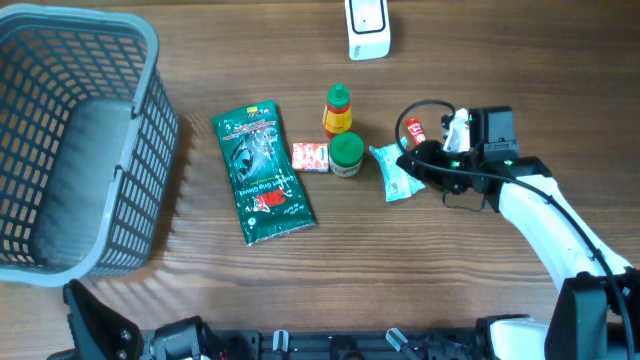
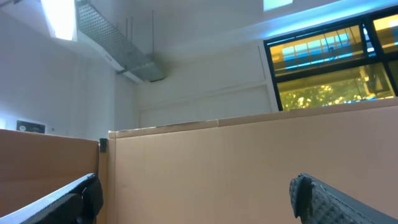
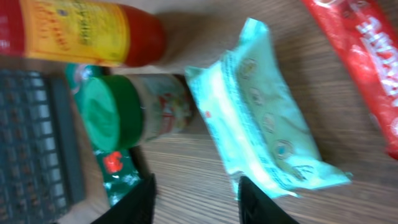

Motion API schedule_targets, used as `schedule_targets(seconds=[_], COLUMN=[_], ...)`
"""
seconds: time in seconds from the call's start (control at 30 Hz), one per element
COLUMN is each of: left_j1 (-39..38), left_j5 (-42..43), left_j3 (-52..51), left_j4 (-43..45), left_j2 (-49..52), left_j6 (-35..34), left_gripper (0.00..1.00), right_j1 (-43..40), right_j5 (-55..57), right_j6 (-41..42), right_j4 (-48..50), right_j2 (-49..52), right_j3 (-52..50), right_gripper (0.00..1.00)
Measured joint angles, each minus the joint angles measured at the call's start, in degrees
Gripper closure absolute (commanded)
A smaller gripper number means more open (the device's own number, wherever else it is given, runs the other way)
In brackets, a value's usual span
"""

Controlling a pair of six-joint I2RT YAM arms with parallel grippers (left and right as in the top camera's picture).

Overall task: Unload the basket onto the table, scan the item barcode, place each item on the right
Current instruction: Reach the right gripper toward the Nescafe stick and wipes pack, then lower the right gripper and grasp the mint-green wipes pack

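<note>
my right gripper point(image 3: 202, 202) sits nearest, jaws partly apart over the pale green packet, holding nothing. the pale green packet point(image 3: 261, 118) lies flat just right of the green-lidded jar point(image 3: 118, 118). it looks light, soft and crinkly, so i'd pinch across its narrow width. my left gripper point(image 2: 196, 199) gapes wide.

Surface point(image 1: 300, 290): brown wood grain.
Basket point(image 1: 150, 150), far left: grey-blue, open lattice walls.
Scanner point(image 1: 367, 28), far centre: white.
Pouch point(image 1: 262, 172), left of centre: dark green, white lettering, red patch towards the near end.
Small packet point(image 1: 310, 155): red and white.
Bottle point(image 1: 338, 110): green cap, yellow label, red ends.
Jar point(image 1: 347, 153): green lid, pale printed label.
Wipe packet point(image 3: 255, 118), right of the jar: pale mint green, small round motifs.
Sachet point(image 3: 360, 56), right: red, white lettering.
</note>
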Motion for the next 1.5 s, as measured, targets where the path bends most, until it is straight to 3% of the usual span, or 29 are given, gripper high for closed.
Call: schedule_targets(seconds=[0.27, 0.53, 0.83, 1.1, 1.5], left_j1=[0.0, 0.0, 0.0, 0.0, 0.0], left_j5=[0.02, 0.02, 0.02, 0.0, 0.02], left_j3=[0.0, 0.0, 0.0, 0.0, -0.07], left_j4=[-0.07, -0.04, -0.07, -0.63, -20.37], left_j2=[0.0, 0.0, 0.0, -0.02, -0.04], left_j6=[0.0, 0.0, 0.0, 0.0, 0.02], left_gripper=[0.0, 0.0, 0.0, 0.0, 0.0], right_j1=[3.82, 6.93, 6.91, 6.91, 6.91], right_j5=[0.66, 8.0, 6.69, 11.21, 19.85], right_j6=[12.55, 26.14, 25.0, 24.24, 26.27], right_j4=[7.3, 5.75, 4.42, 2.23, 1.81], right_j2=[4.17, 13.68, 10.75, -0.02, 0.33], right_j3=[0.09, 0.96, 0.94, 0.96, 0.5], right_gripper=[0.9, 0.91, 0.94, 0.83, 0.79])
